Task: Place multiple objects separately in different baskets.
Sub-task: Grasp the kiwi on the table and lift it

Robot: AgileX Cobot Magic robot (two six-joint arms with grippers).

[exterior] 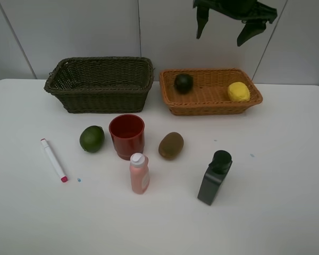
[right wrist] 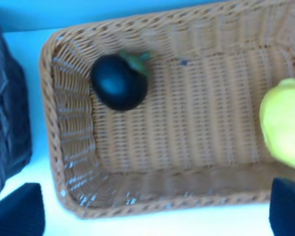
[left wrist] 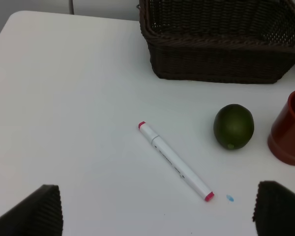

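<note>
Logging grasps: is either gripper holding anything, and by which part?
Nothing is held; the left gripper and the right gripper are both open and empty.

Bright, even light leaves faint shadows on the white table (exterior: 287,159); right wrist view runs blue-tinted, its yellow lemon (right wrist: 285,128) blurred.

Yellow lemon (right wrist: 284,125): right wrist view, cut by frame edge, blurred.
Red cup (left wrist: 291,129): left wrist view, partly out of frame.
Dark basket (left wrist: 221,44): far side cropped there.
Right gripper (exterior: 220,38): exterior view, upper part cropped.
Marker (left wrist: 174,160) print: illegible.
</note>
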